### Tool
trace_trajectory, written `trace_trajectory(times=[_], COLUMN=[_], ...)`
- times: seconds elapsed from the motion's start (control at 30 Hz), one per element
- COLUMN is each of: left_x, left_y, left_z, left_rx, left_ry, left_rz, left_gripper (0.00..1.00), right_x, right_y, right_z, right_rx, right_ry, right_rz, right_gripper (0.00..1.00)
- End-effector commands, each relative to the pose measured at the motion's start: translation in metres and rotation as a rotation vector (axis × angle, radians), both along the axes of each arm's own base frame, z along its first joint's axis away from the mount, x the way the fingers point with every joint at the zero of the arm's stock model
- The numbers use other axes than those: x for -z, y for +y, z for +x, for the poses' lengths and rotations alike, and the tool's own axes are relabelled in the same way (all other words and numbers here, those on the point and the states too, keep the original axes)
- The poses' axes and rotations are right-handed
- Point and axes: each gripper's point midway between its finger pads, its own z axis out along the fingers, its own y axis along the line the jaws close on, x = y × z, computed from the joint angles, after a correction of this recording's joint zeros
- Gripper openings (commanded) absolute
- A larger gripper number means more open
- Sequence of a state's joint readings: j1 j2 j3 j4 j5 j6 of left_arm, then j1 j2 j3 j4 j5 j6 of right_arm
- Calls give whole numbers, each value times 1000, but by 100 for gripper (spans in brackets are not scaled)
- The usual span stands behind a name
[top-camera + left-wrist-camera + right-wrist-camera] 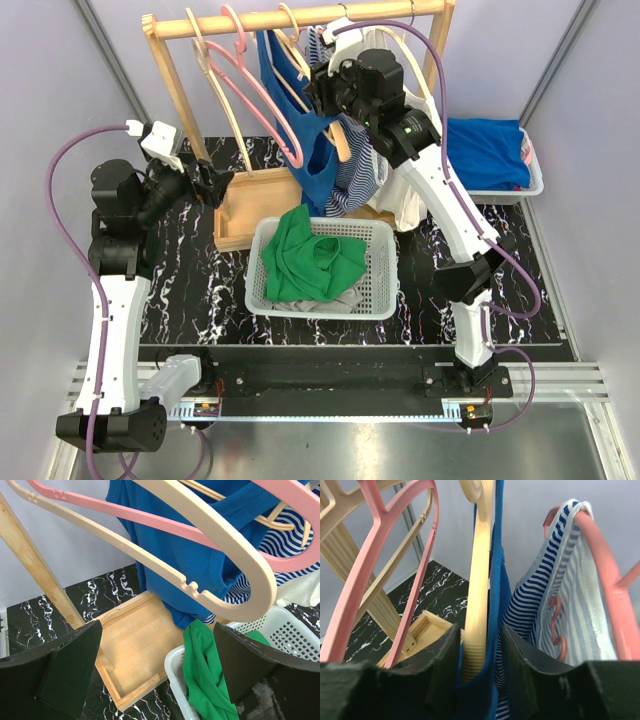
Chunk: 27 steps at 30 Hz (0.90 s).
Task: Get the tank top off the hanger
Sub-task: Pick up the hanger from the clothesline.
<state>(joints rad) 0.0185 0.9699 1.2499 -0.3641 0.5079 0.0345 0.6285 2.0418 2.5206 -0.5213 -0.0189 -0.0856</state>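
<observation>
On the black, white-veined bench (pixel 190 290), nearest the arm bases, sits a white plastic lattice basket (pixel 385 285). A crumpled green garment (pixel 310 255), soft and matte, lies in it. Just beyond, the left hand (pixel 157 630) hovers released over the flat wooden base (pixel 135 650) of the rack, its jaws spread wide with nothing between them.

Higher and farther back, the right hand (pixel 480 640) is up among the hangers. Its dark jaws stand either side of the smooth cream hanger (pixel 479 570) and the strap of the blue tank top (pixel 496 580) draped over it. They sit close against both, but I cannot tell whether they pinch. The tank top, a limp knit, hangs on that hanger from the wooden rail (pixel 300 20). Beside it is a blue-and-white striped top (pixel 535 590) on a pink hanger (pixel 605 555).

The step in hand looks like taking hold of the strap at the shoulder. Next, I judge, the grip should catch cloth alone, not the rigid arm. It should then draw the strap off the hanger's curved end. Farthest right, a white bin (pixel 537 185) holds more blue cloth.
</observation>
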Motion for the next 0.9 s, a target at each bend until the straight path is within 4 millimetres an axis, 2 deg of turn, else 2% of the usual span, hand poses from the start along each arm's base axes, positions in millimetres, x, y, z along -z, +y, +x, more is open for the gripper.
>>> trace_trajectory(times=[0.0, 0.17, 0.2, 0.3, 0.4, 0.47, 0.53, 0.57, 0.7, 0.87], left_x=[-29, -29, -29, -28, -29, -28, -29, -27, -25, -23], left_y=[-2, -2, -3, -3, -3, -4, -6, -7, -6, -7], left_z=[-2, -3, -3, -2, -3, -3, -5, -5, -6, -5], left_rx=[14, 12, 14, 15, 17, 22, 31, 36, 31, 35], left_ry=[-98, -99, -99, -97, -100, -103, -113, -110, -107, -100], left_rz=[7, 6, 6, 6, 6, 7, 14, 15, 12, 9], left_gripper=[99, 99, 99, 99, 99, 99, 99, 99, 99, 99], right_x=[-15, -24, -27, -39, -52, -78, -86, -97, -120, -138], right_y=[-3, -6, -6, -7, -8, -14, -13, -15, -22, -30], right_z=[-2, -1, -3, -7, -11, -19, -29, -32, -44, -57], right_rx=[34, 47, 44, 32, 24, 14, -18, -18, -24, -34], right_ry=[-36, -57, -63, -95, -139, -219, -252, -290, -360, -417], right_rz=[13, 28, 32, 48, 61, 105, 121, 147, 170, 190], right_gripper=[41, 23, 14, 1, 0, 0, 0, 0, 0, 0])
